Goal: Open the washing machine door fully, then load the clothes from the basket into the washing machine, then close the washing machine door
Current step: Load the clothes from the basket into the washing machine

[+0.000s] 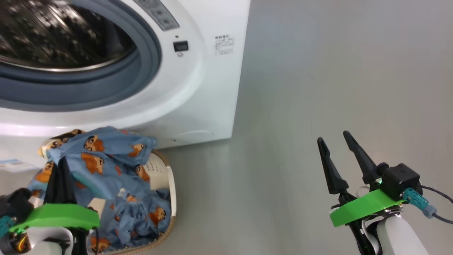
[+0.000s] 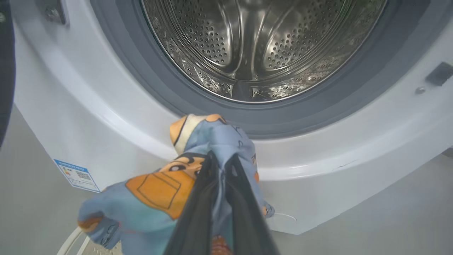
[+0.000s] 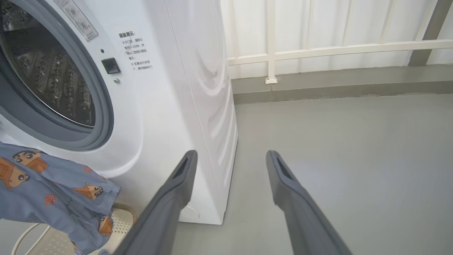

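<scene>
My left gripper (image 2: 221,159) is clenched on the bear-print clothes (image 2: 155,191) over the basket (image 1: 172,187), the washing machine (image 2: 106,106) open and empty just ahead of its fingertips; loading and shutting it remain, right gripper (image 1: 333,138) spread, idle.

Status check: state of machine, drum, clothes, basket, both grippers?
washing machine: opening uncovered, no door across it.
drum: empty in the part that shows.
clothes: bunched, pinched by left gripper, lower part trailing in basket.
basket: on floor before the machine, fabric in it.
left gripper: shut on clothes.
right gripper: open, empty.
</scene>
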{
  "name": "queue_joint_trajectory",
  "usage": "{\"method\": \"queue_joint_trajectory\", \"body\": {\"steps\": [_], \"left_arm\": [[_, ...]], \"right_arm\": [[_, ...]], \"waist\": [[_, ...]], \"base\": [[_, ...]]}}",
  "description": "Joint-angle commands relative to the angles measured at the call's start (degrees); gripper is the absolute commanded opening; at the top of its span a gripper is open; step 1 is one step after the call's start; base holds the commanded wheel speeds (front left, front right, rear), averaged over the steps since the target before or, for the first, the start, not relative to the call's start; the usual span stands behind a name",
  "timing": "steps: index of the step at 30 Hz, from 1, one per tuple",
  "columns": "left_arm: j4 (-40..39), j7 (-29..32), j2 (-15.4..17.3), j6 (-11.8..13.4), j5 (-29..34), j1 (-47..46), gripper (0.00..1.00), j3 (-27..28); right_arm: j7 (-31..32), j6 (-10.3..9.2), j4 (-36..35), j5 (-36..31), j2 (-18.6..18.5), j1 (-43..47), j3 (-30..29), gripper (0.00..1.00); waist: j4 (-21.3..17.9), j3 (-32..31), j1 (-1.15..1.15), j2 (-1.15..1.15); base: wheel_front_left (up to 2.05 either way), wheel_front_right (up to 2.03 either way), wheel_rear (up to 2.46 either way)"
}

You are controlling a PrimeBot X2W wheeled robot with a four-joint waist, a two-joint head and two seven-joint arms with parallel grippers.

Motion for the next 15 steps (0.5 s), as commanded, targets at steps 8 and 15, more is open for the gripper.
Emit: {"method": "queue_joint_trajectory", "body": {"steps": [8, 15], "left_arm": [[-12.5, -0.4, -0.8, -0.1, 5.4, 5.9, 0.00, 3.1], [-17.5, -0.4, -1.0, 0.6, 7.4, 9.8, 0.00, 2.2]], "right_arm": [[-0.3, 0.09, -0.6, -0.4, 0.5, 1.7, 0.8, 1.00], [-0.3, 0.09, -0.6, -0.6, 0.8, 2.6, 1.2, 1.00]], "waist": [[0.8, -6.3, 0.00, 0.00], [0.1, -9.6, 0.00, 0.00]], "base": [[0.00, 0.00, 0.00], [0.00, 0.00, 0.00]]}}
